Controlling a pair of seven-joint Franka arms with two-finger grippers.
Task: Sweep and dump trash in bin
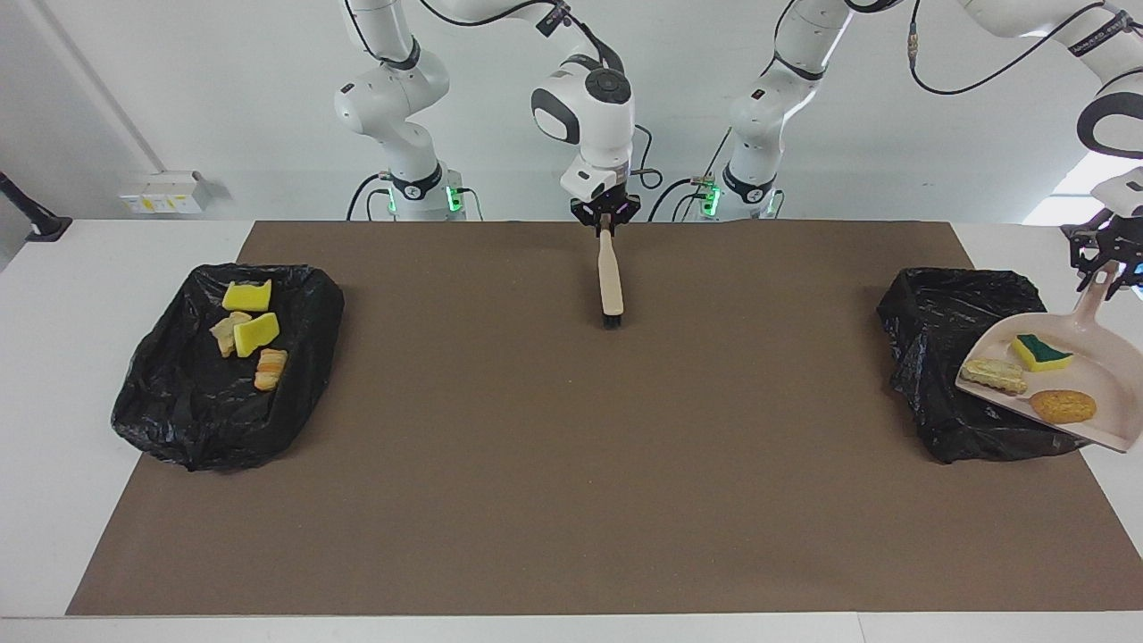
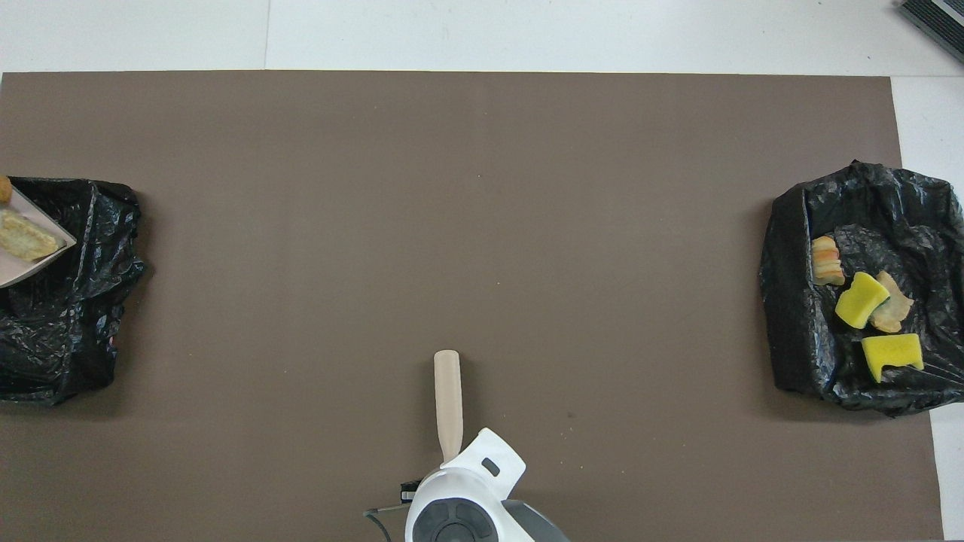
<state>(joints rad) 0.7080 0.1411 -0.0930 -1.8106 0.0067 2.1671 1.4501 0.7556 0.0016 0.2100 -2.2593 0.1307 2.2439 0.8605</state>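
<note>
Brown mat (image 1: 571,464) covers most of the white surface (image 1: 116,250). Two black bag-lined bins, one at each end. Bin at the right arm's end (image 1: 179,402) holds four bits of trash: two yellow sponge chunks (image 1: 247,296) (image 1: 256,333), a tan lump (image 1: 226,332) touching the second chunk, and an orange-striped bread piece (image 1: 271,369) just beside them. Left gripper (image 1: 1105,259) clamped on the handle of the beige dustpan (image 1: 1112,371), which is raised and tilted over the bin at the left arm's end (image 1: 946,357), its lip over the bag. On the pan: a yellow-and-green sponge (image 1: 1041,352), a pale bread-like lump (image 1: 993,375) at the lip, and a round golden-brown piece (image 1: 1063,406). In the overhead view only the pan's corner and the pale lump show clearly. Right gripper (image 1: 605,214) closed on the top of the brush (image 1: 610,277) handle, at the mat's edge nearest the robots, mid-table; brush stretches out toward the mat's middle, black bristles down. Whether the bristles touch the mat, cannot tell.
</note>
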